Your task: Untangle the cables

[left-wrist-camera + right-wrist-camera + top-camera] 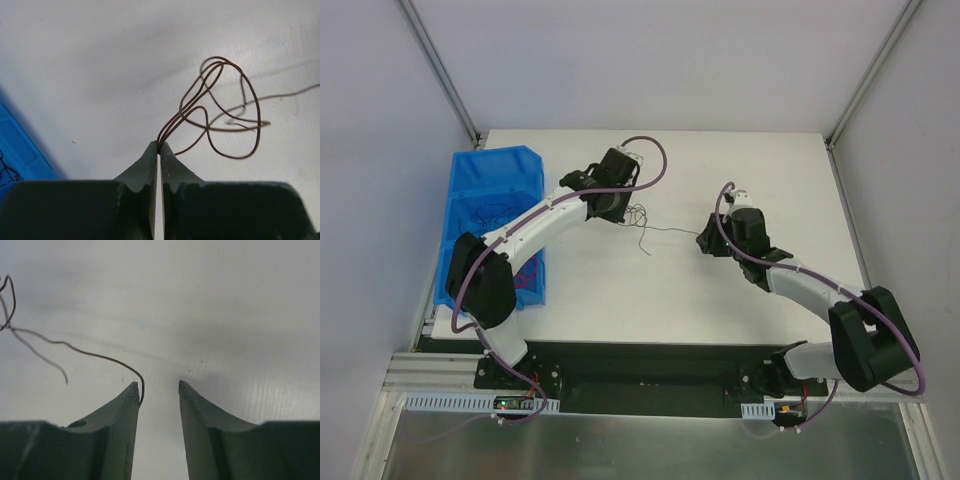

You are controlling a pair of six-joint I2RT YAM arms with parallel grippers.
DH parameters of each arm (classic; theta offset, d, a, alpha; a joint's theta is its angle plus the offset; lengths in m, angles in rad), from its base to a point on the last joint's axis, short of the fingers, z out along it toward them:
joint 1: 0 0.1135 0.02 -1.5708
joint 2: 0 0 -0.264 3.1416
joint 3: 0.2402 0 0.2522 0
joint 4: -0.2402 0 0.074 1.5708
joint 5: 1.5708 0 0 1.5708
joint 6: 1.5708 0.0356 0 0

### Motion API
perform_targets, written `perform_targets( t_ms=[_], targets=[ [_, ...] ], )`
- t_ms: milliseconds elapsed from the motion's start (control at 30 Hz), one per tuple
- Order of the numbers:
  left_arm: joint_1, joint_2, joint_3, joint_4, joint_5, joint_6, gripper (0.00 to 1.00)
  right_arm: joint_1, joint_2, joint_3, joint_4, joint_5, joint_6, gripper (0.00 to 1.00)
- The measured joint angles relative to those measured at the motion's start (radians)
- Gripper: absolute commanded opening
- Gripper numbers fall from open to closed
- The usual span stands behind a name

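1. The left hand (159,146) is clamped on the cables (220,95), whose brown loops fan out from its tips near the middle of the white desk (620,290).
2. The right hand (159,385) stands apart, and one cable end lies against a fingertip (131,392).
3. A blue bin (490,185) sits at the desk's left edge.
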Motion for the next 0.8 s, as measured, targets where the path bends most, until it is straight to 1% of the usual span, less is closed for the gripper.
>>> perform_targets(
  t_ms=[133, 367, 500, 600, 800],
  targets=[
    [0.022, -0.004, -0.017, -0.006, 0.056, 0.024, 0.00, -0.001, 0.069, -0.004, 0.032, -0.159, -0.018, 0.56],
    [0.026, -0.010, -0.023, -0.005, 0.181, 0.027, 0.00, 0.001, 0.028, -0.054, 0.179, -0.320, -0.027, 0.57],
    [0.026, -0.010, -0.024, 0.000, 0.273, 0.028, 0.00, 0.008, 0.008, -0.069, 0.224, -0.338, -0.032, 0.45],
    [0.026, -0.010, -0.031, 0.019, 0.352, 0.027, 0.00, 0.009, 0.018, -0.067, 0.226, -0.338, -0.028, 0.43],
    [0.026, -0.010, -0.039, 0.031, 0.457, 0.026, 0.00, 0.016, 0.063, -0.059, 0.241, -0.379, -0.018, 0.44]
  ],
)
